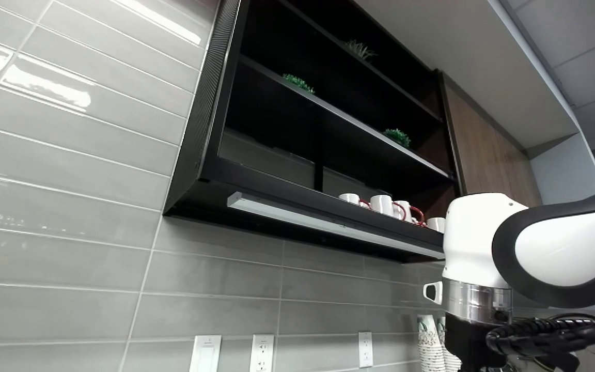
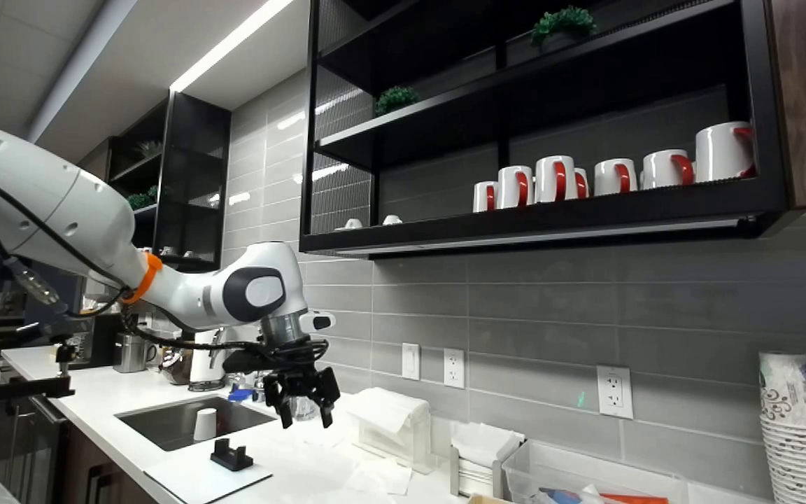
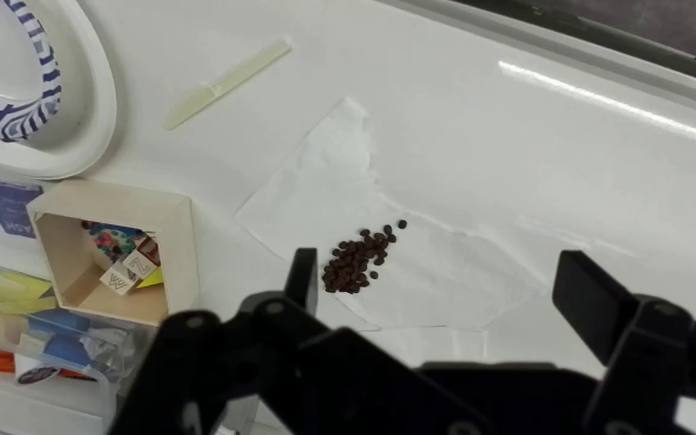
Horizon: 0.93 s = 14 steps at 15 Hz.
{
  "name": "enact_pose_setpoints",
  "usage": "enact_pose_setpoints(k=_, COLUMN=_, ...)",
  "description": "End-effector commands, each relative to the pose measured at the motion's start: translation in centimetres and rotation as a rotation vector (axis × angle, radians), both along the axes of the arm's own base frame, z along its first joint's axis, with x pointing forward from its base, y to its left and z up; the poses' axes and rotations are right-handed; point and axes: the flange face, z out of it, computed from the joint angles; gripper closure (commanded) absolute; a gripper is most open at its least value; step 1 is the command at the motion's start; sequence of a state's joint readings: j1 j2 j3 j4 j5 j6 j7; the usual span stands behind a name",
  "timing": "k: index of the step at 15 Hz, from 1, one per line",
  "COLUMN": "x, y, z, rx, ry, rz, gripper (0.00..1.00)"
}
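Observation:
My gripper (image 3: 447,287) hangs open over the white counter, and nothing sits between its fingers. Below it, a small heap of dark brown beans (image 3: 351,263) lies on a spread white napkin (image 3: 438,272), near the left finger in the wrist view. A pale plastic knife (image 3: 227,84) rests farther up the counter. To the left stands a wooden box (image 3: 179,248) holding letter blocks and other small items. Beyond it is a white plate (image 3: 103,115) with a blue-patterned bowl (image 3: 52,78) on it. In an exterior view the gripper (image 2: 306,420) points down, clear of the counter.
A clear bin (image 2: 606,455) and napkin holders (image 2: 413,434) line the wall. The sink (image 2: 158,427) lies behind the arm, with a black stand (image 2: 231,455) in front. Above hangs a black shelf (image 2: 431,234) with several mugs (image 2: 555,178). Stacked paper cups (image 2: 798,441) stand far right.

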State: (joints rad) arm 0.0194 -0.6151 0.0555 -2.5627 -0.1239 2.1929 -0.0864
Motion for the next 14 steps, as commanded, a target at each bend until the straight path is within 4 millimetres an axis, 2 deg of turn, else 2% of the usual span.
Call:
enact_pose_setpoints(k=1, x=2.5, y=3.0, z=-0.6, rx=-0.075, ry=0.040, rz=-0.142, gripper=0.00)
enact_pose_setpoints(k=5, x=5.8, y=7.5, z=-2.6, rx=-0.135, ry=0.086, rz=-0.304, gripper=0.00)
enact_pose_setpoints(k=7, x=8.2, y=9.1, z=-4.4, rx=-0.141, ry=0.084, rz=-0.399, gripper=0.00)
enact_pose_setpoints(k=14, x=16.6, y=8.9, z=-10.1, rx=-0.140, ry=0.103, rz=-0.724, gripper=0.00)
